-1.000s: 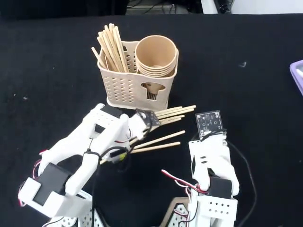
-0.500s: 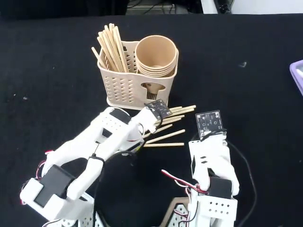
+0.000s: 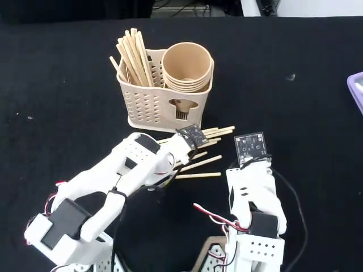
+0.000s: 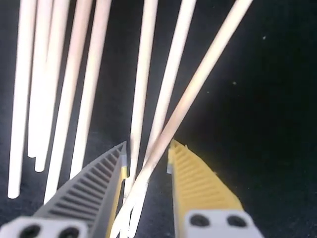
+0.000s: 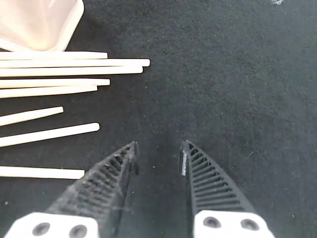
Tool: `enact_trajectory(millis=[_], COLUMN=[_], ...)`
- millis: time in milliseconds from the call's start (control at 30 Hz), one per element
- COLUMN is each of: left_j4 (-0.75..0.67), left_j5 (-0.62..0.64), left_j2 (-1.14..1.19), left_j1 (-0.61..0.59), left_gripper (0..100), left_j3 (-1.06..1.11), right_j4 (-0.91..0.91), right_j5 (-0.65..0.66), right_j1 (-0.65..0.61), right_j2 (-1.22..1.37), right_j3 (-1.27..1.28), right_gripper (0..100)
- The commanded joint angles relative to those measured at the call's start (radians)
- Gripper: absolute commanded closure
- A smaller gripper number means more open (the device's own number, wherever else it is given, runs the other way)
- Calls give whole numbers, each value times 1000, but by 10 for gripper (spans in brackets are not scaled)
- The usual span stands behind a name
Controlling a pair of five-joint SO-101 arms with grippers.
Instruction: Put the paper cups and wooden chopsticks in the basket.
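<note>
The left arm (image 3: 136,158) hides the ends of the loose chopsticks (image 3: 201,175). In the right wrist view the basket (image 5: 39,22) is cut at the edge

Cream slotted basket (image 3: 150,105) stands upright: tan paper cups (image 3: 187,67) stacked in one compartment, wooden chopsticks (image 3: 134,54) leaning out of the other. Loose chopsticks (image 3: 198,164) lie scattered flat just in front.

**Filled behind, scattered before**

The basket (image 3: 153,107) stands at the far middle of the table (image 3: 300,147), with chopsticks (image 3: 134,54) in its left compartment and cups (image 3: 187,67) in its right. Just before it lie loose chopsticks (image 5: 74,71). The left gripper (image 4: 147,149) is over them and the right gripper (image 5: 158,149) is to their right.
</note>
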Motion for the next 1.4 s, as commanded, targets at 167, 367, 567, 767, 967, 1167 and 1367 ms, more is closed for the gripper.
enact_trajectory(millis=[167,367,567,767,967,1167,1367], left_j4=[8,160,358,466,520,597,615], left_j5=[-2,-49,-86,-126,-158,-150,-126], left_j2=[-26,-38,-38,-40,-201,-508,-833], left_j1=[15,5,-1,-110,-196,-208,-206], left_gripper=[970,970,970,971,971,971,971], left_j3=[39,-28,-166,-249,-249,-249,-274], right_j4=[0,0,-2,-6,-114,-167,-167], right_j5=[8,6,6,-80,-252,-307,-305], right_j1=[15,15,21,112,267,293,292], right_j2=[-22,-22,-22,-22,-22,-22,-21], right_j3=[-2,-2,-2,-30,-22,-4,-4], right_gripper=[854,854,854,854,854,854,854])
